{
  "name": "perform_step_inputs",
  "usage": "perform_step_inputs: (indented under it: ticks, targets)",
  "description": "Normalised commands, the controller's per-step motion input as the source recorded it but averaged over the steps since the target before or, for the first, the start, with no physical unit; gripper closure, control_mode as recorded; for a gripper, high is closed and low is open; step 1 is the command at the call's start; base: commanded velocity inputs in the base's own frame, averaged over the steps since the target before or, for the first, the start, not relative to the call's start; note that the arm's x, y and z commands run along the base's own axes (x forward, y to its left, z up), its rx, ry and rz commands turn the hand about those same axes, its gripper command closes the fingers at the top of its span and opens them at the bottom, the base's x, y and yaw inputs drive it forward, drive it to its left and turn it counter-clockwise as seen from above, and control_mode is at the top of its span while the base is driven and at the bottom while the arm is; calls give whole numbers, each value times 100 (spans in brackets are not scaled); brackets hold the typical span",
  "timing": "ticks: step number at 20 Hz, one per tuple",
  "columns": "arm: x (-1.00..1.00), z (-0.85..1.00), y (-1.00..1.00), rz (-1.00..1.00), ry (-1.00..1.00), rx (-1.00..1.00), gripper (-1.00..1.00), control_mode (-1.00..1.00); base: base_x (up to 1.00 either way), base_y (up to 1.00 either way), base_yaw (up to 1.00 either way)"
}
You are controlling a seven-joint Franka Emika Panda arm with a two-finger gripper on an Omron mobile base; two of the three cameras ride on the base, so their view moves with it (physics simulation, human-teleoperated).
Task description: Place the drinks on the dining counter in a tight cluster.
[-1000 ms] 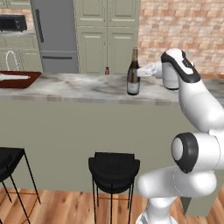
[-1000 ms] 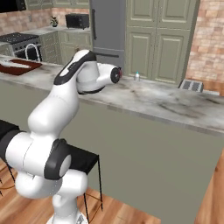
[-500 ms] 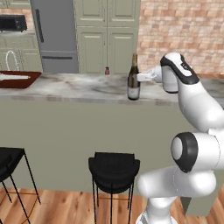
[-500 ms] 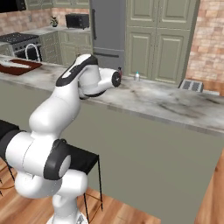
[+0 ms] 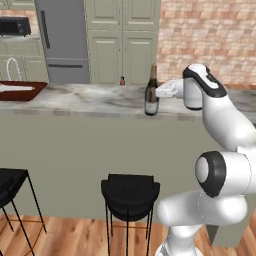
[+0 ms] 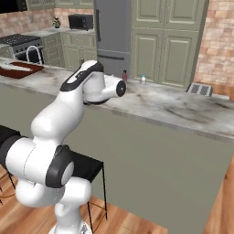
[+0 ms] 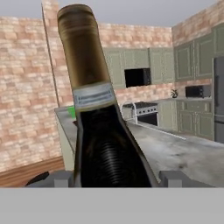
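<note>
A tall dark wine bottle with a pale label is held tilted at the near edge of the dining counter. My gripper reaches in from its right and is shut on its body. In the hand view the wine bottle sits close up between my fingertips, leaning to the left. A short maroon bottle stands at the counter's far edge, behind and left of the wine bottle. In the right base view the maroon bottle has a small clear water bottle a short way to its right.
A reddish-brown tray lies on the counter's left end. Black bar stools stand on the wood floor below the counter's front wall. The fridge and sage cabinets line the back wall.
The gripper and the wine bottle have come down a little and shifted slightly left together. The other bottles have not moved.
</note>
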Motion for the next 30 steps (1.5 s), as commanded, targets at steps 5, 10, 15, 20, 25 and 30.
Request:
perform_step_inputs:
  ticks: [5,10,15,20,25,30]
  targets:
    - [42,0,0,-1,0,0,100,-100,0,0,0]
    - [44,0,-5,0,0,0,100,-100,0,0,0]
    - [42,-12,-6,0,0,0,100,-100,0,0,0]
    - [43,-4,-15,0,0,0,100,-100,0,0,0]
    - [31,0,-14,0,0,0,100,-100,0,0,0]
    - [29,-4,-8,0,0,0,100,-100,0,0,0]
